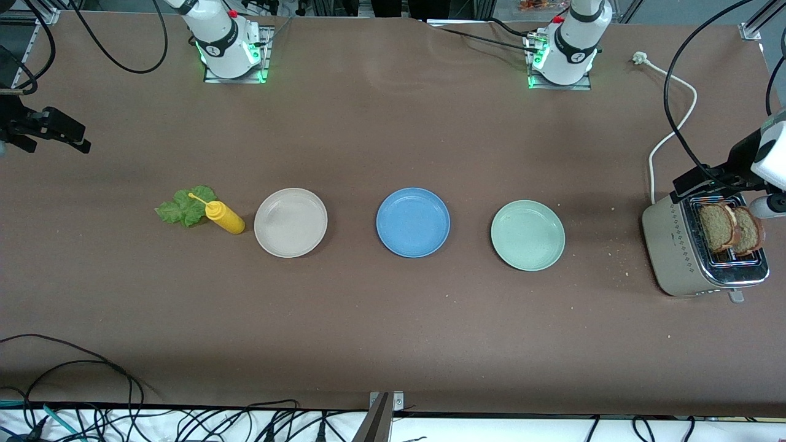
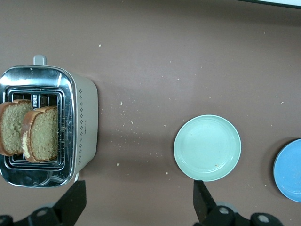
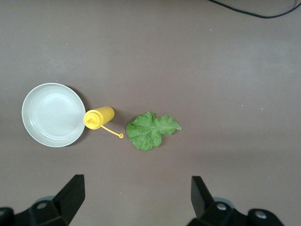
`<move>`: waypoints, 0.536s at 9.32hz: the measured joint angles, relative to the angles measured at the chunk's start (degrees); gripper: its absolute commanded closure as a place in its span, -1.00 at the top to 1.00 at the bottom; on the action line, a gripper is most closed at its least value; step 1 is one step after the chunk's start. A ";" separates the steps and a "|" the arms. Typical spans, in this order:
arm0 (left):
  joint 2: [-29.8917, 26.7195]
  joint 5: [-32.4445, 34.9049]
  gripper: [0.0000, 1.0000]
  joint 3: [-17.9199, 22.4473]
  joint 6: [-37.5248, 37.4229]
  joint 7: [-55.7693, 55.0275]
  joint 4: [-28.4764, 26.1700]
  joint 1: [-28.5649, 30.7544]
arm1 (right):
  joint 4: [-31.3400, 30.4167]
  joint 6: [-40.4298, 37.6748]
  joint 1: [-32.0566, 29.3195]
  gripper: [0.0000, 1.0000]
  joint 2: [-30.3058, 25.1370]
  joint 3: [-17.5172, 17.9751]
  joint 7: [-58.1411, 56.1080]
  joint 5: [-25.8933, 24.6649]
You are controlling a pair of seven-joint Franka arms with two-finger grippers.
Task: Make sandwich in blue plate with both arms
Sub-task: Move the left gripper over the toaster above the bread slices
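**Plates in a row, toast up in the toaster, both grippers high with jaws spread**

Nearest the front camera, the toaster (image 1: 700, 252) sits at the left arm's end of the tabletop (image 1: 393, 331), two brown toast slices (image 1: 731, 228) standing upright in its slots, side by side. Crumbs are scattered between the toaster and the mint plate (image 1: 527, 234). Next along comes the blue plate (image 1: 412, 221), bare, mid-tabletop, then the beige plate (image 1: 290, 222) toward the right arm's end. Just beside the beige plate stands a yellow squeeze bottle (image 1: 225, 218) upright, its cap strap sticking out toward the lettuce leaf (image 1: 186, 207), flat on the tabletop.

Up in the air, the left gripper (image 2: 138, 200) hangs over the toaster's edge, jaws released and wide, nothing in them. The right gripper (image 3: 136, 195) hovers over bare tabletop near the lettuce at the right arm's end, jaws likewise spread, holding nothing.
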 measured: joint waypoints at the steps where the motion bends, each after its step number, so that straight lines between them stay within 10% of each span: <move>1: 0.00 0.05 1.00 0.00 -0.10 0.00 0.11 -0.08 | 0.00 0.00 0.00 1.00 0.00 -0.01 0.02 0.00; 5: 0.00 0.08 1.00 -0.01 -2.76 2.20 0.31 -0.09 | 0.00 0.00 0.00 1.00 0.01 -0.01 0.06 0.02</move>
